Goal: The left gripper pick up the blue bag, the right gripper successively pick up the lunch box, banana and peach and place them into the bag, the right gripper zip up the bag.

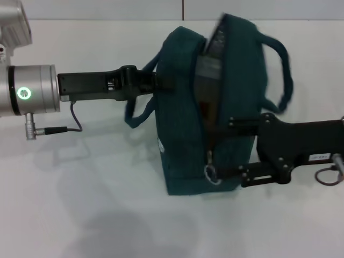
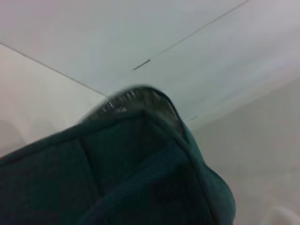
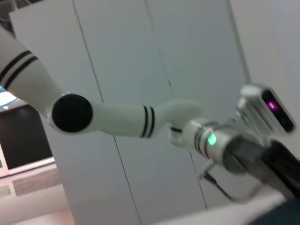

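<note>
- The left gripper (image 1: 161, 81) reaches in level from the left, its jaws closed on the upper edge of the dark teal fabric bag (image 1: 183, 140).
- The right gripper (image 1: 217, 153) reaches in from the right, jaws spread, at the bag's gaping zip.
- The bag stands mid white counter (image 1: 80, 204), with open room all round.

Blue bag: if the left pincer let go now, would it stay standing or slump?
Probably slump: the blue bag is soft fabric, its handle drooping. It looks tall and narrow, so apt to tip. The left pincer holds its upper edge; the right pincer is at the zipper.

Blue bag (image 1: 188, 134) on white table (image 1: 80, 204)
</note>
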